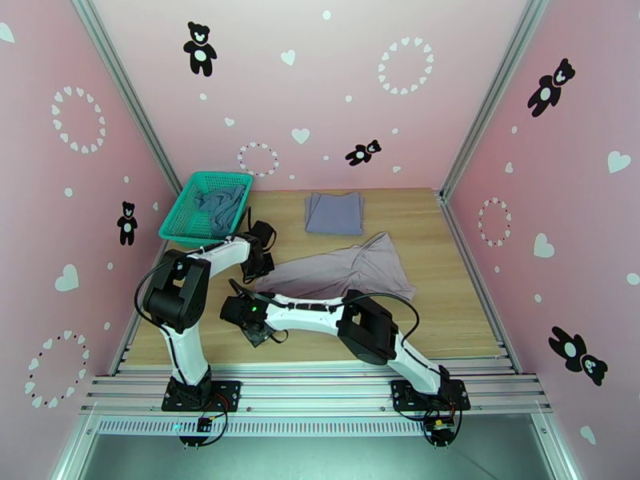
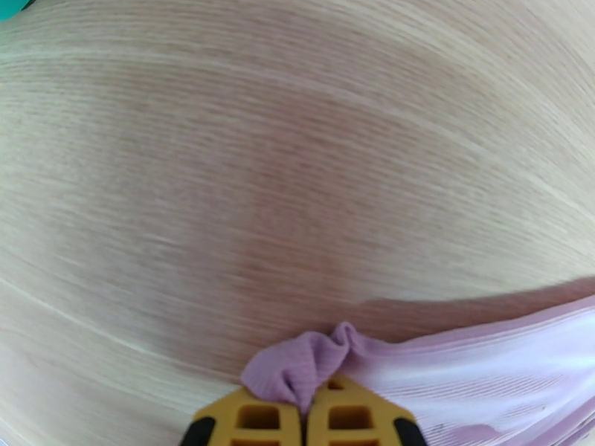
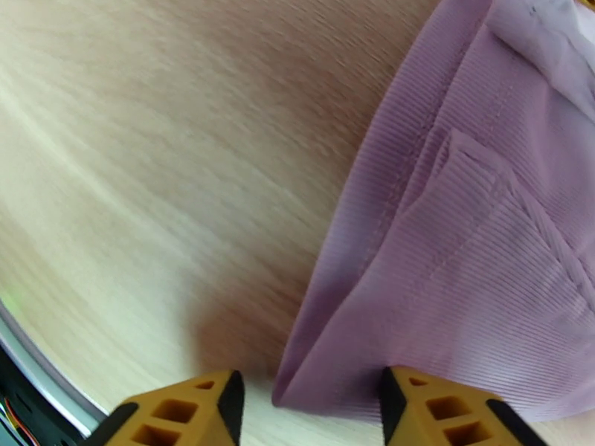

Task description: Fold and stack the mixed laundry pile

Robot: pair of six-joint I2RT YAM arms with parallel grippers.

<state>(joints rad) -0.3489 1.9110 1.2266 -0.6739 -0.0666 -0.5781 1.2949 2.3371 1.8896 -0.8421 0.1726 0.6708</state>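
Top external: the mauve garment [image 1: 352, 270] lies lengthwise left-right on the worktop [image 1: 456, 314], narrow end toward the left edge. Left jaws pinch that end; right jaws stand apart.

- You were working in a lab's robot test booth, not a home: smooth pink panel walls [image 1: 336, 82] closed three sides.
- Black teddy-bear stickers [image 1: 199, 48] and white heart stickers [image 1: 300, 135] only dressed it up.
- Bare silver aluminium frame posts [image 1: 128, 90] held the corners.
- Two white-and-black robot arms [image 1: 184, 346] were bolted to a slotted aluminium rail [image 1: 320, 387] edging a pale wood-grain tabletop [image 1: 448, 314].
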